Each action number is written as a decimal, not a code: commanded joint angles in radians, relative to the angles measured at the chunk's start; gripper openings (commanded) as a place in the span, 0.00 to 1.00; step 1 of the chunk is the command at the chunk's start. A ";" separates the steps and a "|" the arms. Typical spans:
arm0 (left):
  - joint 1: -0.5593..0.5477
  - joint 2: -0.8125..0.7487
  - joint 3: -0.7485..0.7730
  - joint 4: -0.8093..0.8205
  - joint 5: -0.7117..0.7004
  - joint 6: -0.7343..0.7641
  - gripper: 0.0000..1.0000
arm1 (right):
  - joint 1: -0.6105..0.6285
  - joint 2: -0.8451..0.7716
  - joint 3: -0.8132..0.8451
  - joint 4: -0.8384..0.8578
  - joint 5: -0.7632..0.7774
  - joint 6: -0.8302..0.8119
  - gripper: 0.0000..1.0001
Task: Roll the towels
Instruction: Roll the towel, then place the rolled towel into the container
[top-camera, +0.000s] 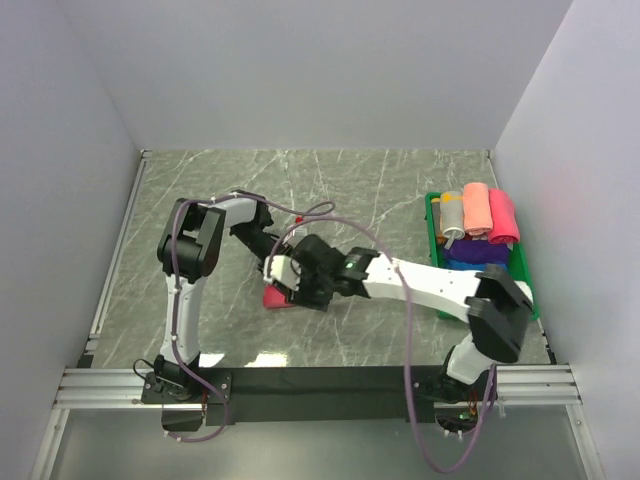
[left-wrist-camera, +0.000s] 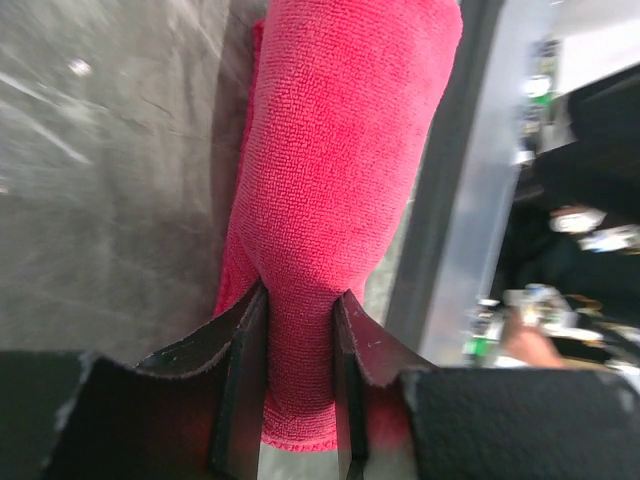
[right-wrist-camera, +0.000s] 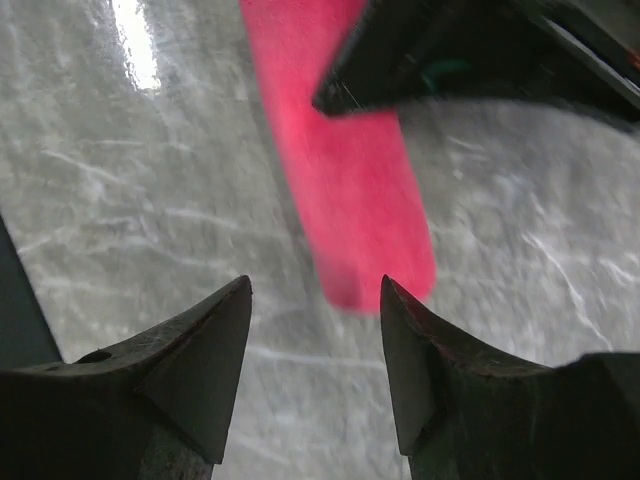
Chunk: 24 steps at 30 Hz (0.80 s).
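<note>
A bright crimson-red towel (top-camera: 277, 297) lies rolled into a long tube on the marble table, near the middle. In the left wrist view the roll (left-wrist-camera: 340, 170) fills the frame and my left gripper (left-wrist-camera: 298, 300) is shut on its near end, the cloth pinched between both fingers. In the right wrist view the red roll (right-wrist-camera: 345, 160) is blurred, and my right gripper (right-wrist-camera: 315, 290) is open and empty just short of its end. In the top view my left gripper (top-camera: 272, 262) and right gripper (top-camera: 292, 282) meet over the towel.
A green tray (top-camera: 528, 275) at the right edge holds several rolled towels: salmon (top-camera: 474, 210), pink (top-camera: 503, 217), blue (top-camera: 474, 252) and a pale one (top-camera: 451, 212). White walls enclose the table. The left gripper's finger (right-wrist-camera: 400, 60) shows in the right wrist view.
</note>
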<state>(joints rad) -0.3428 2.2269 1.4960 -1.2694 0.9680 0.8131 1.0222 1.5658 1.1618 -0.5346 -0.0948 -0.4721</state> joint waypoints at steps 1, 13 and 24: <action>-0.018 0.099 -0.031 0.051 -0.153 0.035 0.15 | 0.051 0.046 0.050 0.116 0.086 -0.046 0.62; 0.001 0.160 -0.014 -0.002 -0.104 0.061 0.15 | 0.104 0.212 0.107 0.116 0.033 -0.095 0.63; 0.039 0.215 0.029 -0.067 -0.068 0.103 0.15 | 0.108 0.250 0.016 0.165 0.018 -0.115 0.64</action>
<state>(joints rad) -0.3130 2.3894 1.5208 -1.4769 1.0576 0.8261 1.1236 1.8088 1.2045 -0.3927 -0.0460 -0.5789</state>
